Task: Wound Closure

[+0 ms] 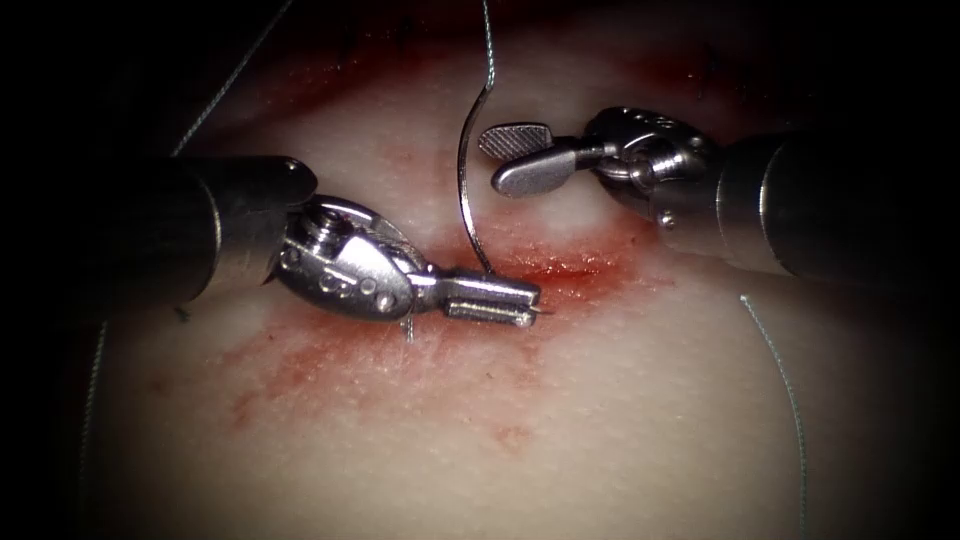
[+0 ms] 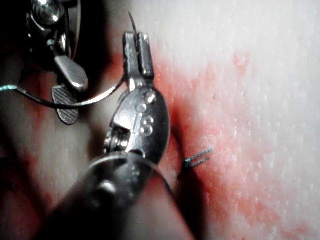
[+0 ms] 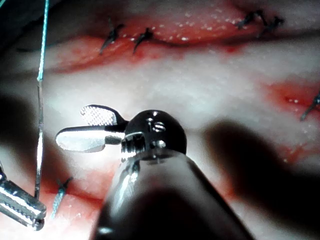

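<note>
Left claw (image 1: 500,297) grips needle (image 1: 465,185) near tip; right claw (image 1: 515,160) spread, empty; "S" on wrist.

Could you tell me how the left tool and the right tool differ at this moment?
The left tool has its jaws shut on the needle near its tip end, low over the cut; the right tool has its jaws open and holds nothing. The left tool lies over red fluid; the right hangs over paler tissue, beside the needle's rising curve. Both are needle drivers.

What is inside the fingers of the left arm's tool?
The left tool is shut on the curved needle near its point, which pokes out past the fingers. The clamped part is covered. The right tool is open, holding nothing.
</note>
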{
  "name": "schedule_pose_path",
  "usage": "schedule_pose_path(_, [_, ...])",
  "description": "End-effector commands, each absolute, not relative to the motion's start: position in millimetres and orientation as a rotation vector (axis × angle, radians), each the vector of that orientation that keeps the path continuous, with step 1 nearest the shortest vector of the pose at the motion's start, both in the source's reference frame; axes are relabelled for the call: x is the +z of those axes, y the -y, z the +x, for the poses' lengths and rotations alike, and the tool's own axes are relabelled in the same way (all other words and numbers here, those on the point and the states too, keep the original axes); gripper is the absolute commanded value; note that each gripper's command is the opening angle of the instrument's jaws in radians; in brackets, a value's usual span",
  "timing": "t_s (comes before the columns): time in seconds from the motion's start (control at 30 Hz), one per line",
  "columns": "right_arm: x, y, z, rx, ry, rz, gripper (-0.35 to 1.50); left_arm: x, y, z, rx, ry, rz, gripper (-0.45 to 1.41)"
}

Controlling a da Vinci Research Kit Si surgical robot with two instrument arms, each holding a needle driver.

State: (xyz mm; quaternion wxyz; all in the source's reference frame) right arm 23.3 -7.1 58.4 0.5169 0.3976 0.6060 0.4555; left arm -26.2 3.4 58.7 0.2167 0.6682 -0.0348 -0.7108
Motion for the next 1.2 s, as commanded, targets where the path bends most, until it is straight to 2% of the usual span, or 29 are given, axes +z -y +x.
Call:
schedule_pose_path(0.03, [58.5,7.1,24.4,1.089,-1.461,0.964,1.36,59.3,-3.3,-26.8,-1.967,0.096,1.853,-0.45])
schedule_pose_path(0.43, [57.6,7.2,27.0,1.068,-1.469,1.003,1.35,59.1,-3.0,-27.0,-1.956,0.093,1.856,-0.45])
schedule_pose_path(0.6, [57.5,7.2,27.0,1.060,-1.475,1.003,1.13,58.8,-2.8,-27.1,-1.943,0.086,1.865,-0.45])
schedule_pose_path(0.8, [57.5,7.2,27.0,1.051,-1.482,0.994,1.19,57.6,-2.4,-27.4,-1.899,0.067,1.898,-0.45])
schedule_pose_path(0.97, [57.2,7.4,27.2,1.032,-1.499,1.020,1.18,57.6,-2.5,-27.5,-1.869,0.066,1.905,-0.45])
schedule_pose_path(1.03, [57.1,7.5,27.3,1.023,-1.503,1.031,1.08,57.7,-2.6,-27.4,-1.876,0.071,1.901,-0.45])
schedule_pose_path(1.07, [57.1,7.6,27.3,1.019,-1.503,1.037,0.94,57.8,-2.6,-27.4,-1.878,0.072,1.899,-0.45])
schedule_pose_path(1.17, [57.0,7.6,27.3,1.017,-1.509,1.039,0.69,57.9,-2.6,-27.4,-1.887,0.070,1.897,-0.45])
schedule_pose_path(1.2, [57.0,7.6,27.2,1.017,-1.512,1.040,0.34,57.8,-2.5,-27.4,-1.887,0.071,1.897,-0.45])
